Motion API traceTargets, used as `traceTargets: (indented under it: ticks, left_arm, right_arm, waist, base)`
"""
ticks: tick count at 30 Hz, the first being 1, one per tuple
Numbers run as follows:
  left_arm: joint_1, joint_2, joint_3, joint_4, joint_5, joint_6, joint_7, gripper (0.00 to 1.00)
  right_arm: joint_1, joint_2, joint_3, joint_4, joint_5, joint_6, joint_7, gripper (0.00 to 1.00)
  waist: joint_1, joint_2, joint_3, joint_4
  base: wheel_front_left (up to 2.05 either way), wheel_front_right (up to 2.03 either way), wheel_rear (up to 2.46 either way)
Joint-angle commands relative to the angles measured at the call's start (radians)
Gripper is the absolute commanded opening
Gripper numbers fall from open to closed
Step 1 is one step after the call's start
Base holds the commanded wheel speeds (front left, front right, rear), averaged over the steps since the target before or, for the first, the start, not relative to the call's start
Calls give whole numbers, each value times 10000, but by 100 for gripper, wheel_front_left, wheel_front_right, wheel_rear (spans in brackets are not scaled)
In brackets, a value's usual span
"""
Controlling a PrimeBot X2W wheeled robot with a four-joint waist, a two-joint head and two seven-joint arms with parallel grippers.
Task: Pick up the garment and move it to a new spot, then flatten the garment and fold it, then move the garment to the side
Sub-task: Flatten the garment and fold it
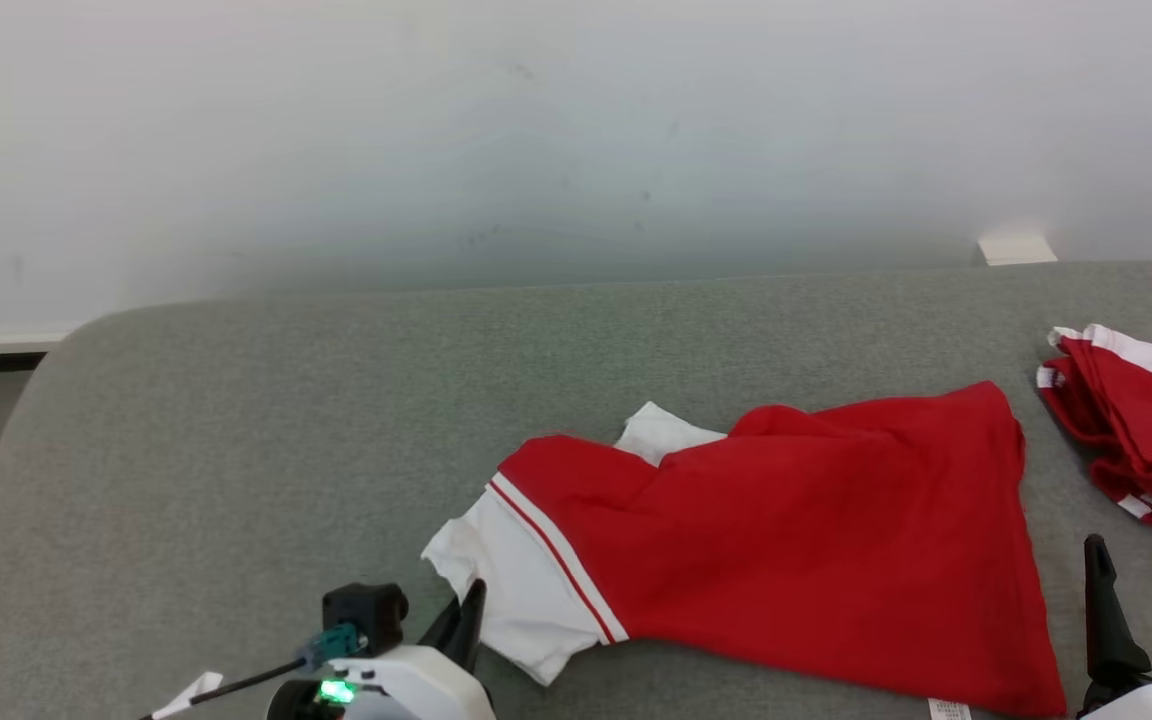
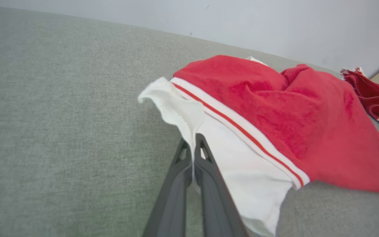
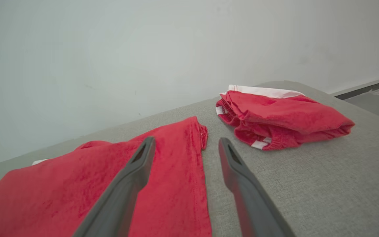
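A red garment [image 1: 816, 540] with a white sleeve and red-and-white stripe lies spread on the grey cushion [image 1: 286, 420]. My left gripper [image 1: 471, 605] sits at the sleeve's near left edge; in the left wrist view it [image 2: 193, 140] is shut on a pinch of the white sleeve [image 2: 183, 108], lifting the cloth slightly. My right gripper [image 1: 1131, 560] stands open at the lower right, just off the garment's right hem. In the right wrist view its fingers [image 3: 145, 158] straddle the red hem edge [image 3: 196, 158] above the cushion, nothing between them.
A second red-and-white garment [image 1: 1141, 420] lies folded at the far right of the cushion, also in the right wrist view [image 3: 281, 115]. A pale wall [image 1: 536, 130] rises behind. A white label [image 1: 948, 708] shows at the garment's near hem.
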Motion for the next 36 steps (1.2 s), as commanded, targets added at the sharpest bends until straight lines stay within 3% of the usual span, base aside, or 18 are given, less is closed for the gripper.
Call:
traceTargets:
  ticks: [1, 15, 16, 17, 24, 36]
  left_arm:
    - [233, 68, -26, -162, -83, 34, 51, 0]
    - [1733, 699, 229, -1760, -286, 826, 469, 0]
    - [1761, 718, 235, -1797, -296, 836, 489, 26]
    - [1791, 731, 236, -1827, -307, 836, 509, 100]
    - [1834, 935, 451, -2062, -348, 979, 346, 100]
    - [1577, 2018, 1266, -3587, 203, 1282, -1073, 100]
  right_arm:
    - [56, -80, -82, -55, -37, -21, 34, 100]
    - [258, 127, -527, -391, -410, -21, 344, 100]
    - [259, 148, -534, -424, -421, -21, 383, 100]
    - [260, 160, -538, -453, -459, -21, 406, 100]
    - [280, 215, -523, -651, -530, -21, 403, 100]
    - [390, 97, -253, -1593, -790, -21, -396, 100]
  waist:
    - [-1, 0, -29, 267]
    - [-1, 0, -55, 1106]
    - [-1, 0, -50, 1112]
    - [-1, 0, -47, 1109]
    - [-1, 0, -88, 905]
    - [-1, 0, -344, 355]
  base:
    - [0, 0, 0]
    - [0, 0, 0]
    - [0, 0, 0]
    - [0, 0, 0]
    - [0, 0, 0]
    - [0, 0, 0]
